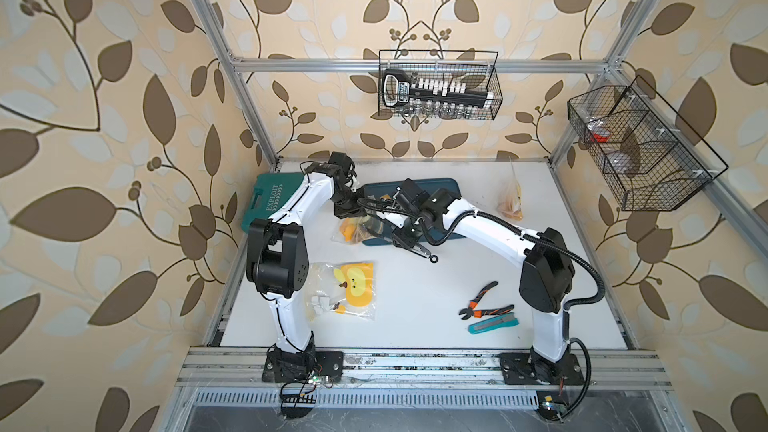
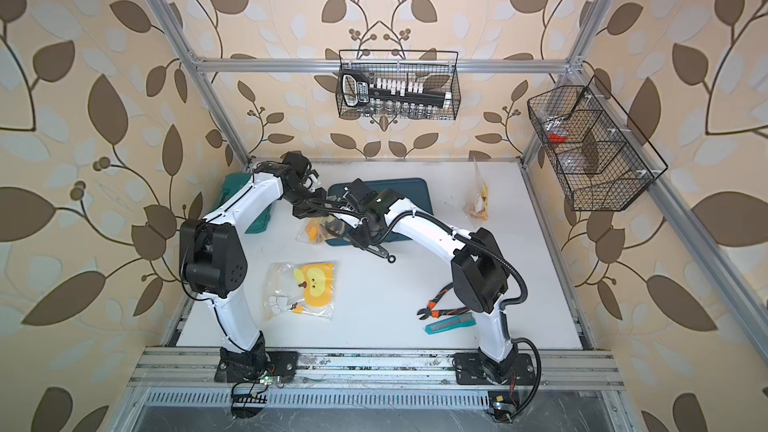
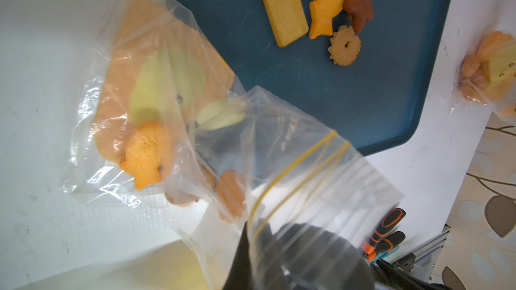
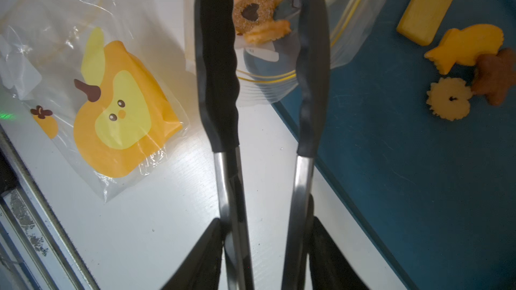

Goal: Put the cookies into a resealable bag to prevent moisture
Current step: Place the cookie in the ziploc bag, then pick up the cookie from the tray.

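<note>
Overhead, a green tool case (image 1: 270, 201) sits at the far left corner of the white bench (image 1: 415, 284). A flat spare bag (image 1: 345, 290) printed with a yellow face lies toward the near left edge. Just right of the case, the left pincer (image 3: 279, 255) is closed tight on the zip edge of the resealable bag (image 3: 167, 107). It holds the mouth raised while the bag's body rests on the bench at the near left corner of the blue tray (image 3: 307, 93).

Several cookies (image 3: 329, 4) are already inside the bag, among them an orange fish (image 3: 145, 154) and a sugared ring (image 4: 252, 9) with a dark heart centre. Four more lie close together on the tray: a yellow rectangle (image 3: 282, 6), an orange fish, a brown star (image 3: 360, 1) and a pale scalloped round (image 3: 344, 48).

To their right, the right pincer (image 4: 266, 227) grips a pair of steel tongs (image 4: 216, 79), its fingers (image 4: 201, 260) pressed against the outside of both arms. The tongs' arms stand apart, and their black sleeves reach over the bag's open mouth. Their tips run out of the wrist view.

Farther right, a second bag of biscuits (image 1: 511, 197) stands toward the bench's far right. Orange-handled pliers (image 1: 484, 305) and a teal utility knife (image 1: 492, 324) lie just beside each other near the right arm's base.
</note>
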Motion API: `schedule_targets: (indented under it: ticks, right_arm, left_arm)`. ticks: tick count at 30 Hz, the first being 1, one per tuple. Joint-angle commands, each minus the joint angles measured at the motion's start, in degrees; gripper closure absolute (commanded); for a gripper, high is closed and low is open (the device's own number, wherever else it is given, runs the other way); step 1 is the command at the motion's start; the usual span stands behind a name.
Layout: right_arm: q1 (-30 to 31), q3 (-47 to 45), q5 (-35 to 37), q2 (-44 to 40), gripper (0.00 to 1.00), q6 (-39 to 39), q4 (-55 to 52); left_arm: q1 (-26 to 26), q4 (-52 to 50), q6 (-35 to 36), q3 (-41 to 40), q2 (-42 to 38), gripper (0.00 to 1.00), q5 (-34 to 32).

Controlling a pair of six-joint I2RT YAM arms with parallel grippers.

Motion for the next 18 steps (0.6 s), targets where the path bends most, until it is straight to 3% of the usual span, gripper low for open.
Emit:
schedule_targets:
  ticks: [1, 6, 11, 15, 18]
  right_arm:
    - [0.4, -0.1, 1.4, -2.1, 0.51, 0.6, 0.1]
    - [0.4, -5.5, 0.9, -8.1, 0.52, 1.5, 5.1]
    - [-0.2, -24.1, -1.0, -22.8, 0.54, 4.4, 23.8]
    - [-4.9, -34.8, -1.6, -29.1, 0.54, 11.6, 30.3]
    - [-10.2, -37.8, -1.5, -28.6, 0.54, 15.9, 30.0]
  left_arm:
    - [-0.2, -0.9, 0.8, 1.5, -0.7, 1.00, 1.2]
    - [-0.2, -1.2, 0.8, 1.6, -0.7, 1.00, 0.5]
    - [-0.2, -1.7, 0.8, 1.8, -1.0, 1.00, -1.7]
    - [-0.2, -2.2, 0.7, 1.8, -1.5, 1.00, -4.1]
    - [-0.2, -2.0, 0.5, 1.6, -2.2, 1.00, -4.6]
